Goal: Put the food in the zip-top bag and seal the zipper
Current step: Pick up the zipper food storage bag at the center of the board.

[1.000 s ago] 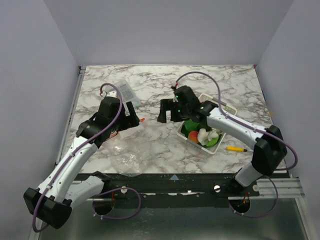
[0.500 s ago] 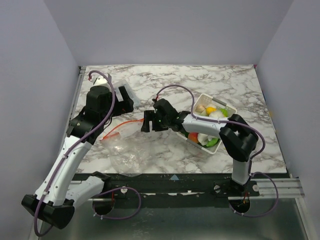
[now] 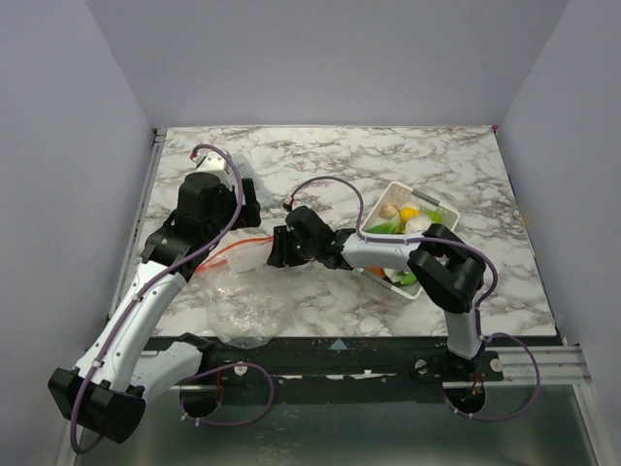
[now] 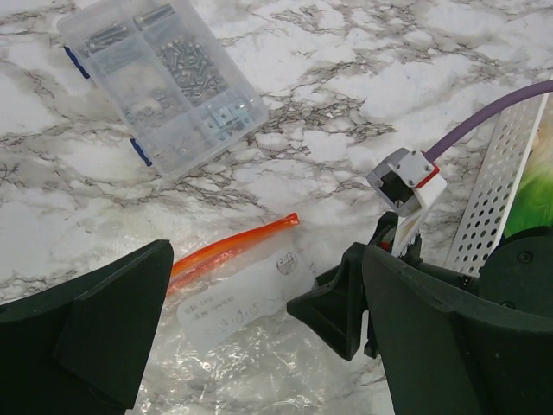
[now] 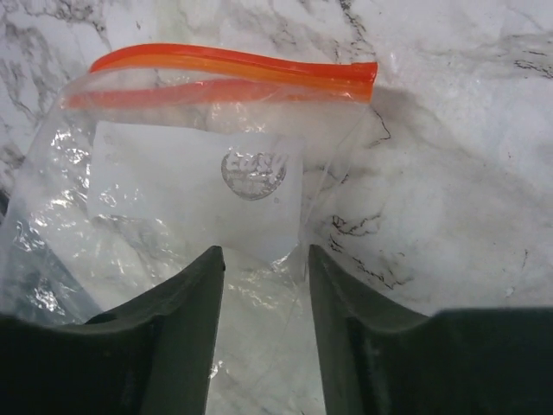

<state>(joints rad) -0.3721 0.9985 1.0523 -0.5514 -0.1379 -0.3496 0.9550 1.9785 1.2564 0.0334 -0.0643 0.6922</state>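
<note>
Zip-top bag (image 3: 245, 311): zipper (image 5: 233, 65) runs left-right, mouth facing far; L jaws wide, R jaws narrow, prob. ungripped.

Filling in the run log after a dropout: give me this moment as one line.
left fingers: open over zip-top bag | right fingers: apart, astride its film | zipper: unsealed | food: in basket

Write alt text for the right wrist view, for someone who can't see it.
The right hand, dark fingers apart, hovers over a clear zip-top bag on a marble table. The bag's orange-red zipper runs across the top of the view.
</note>
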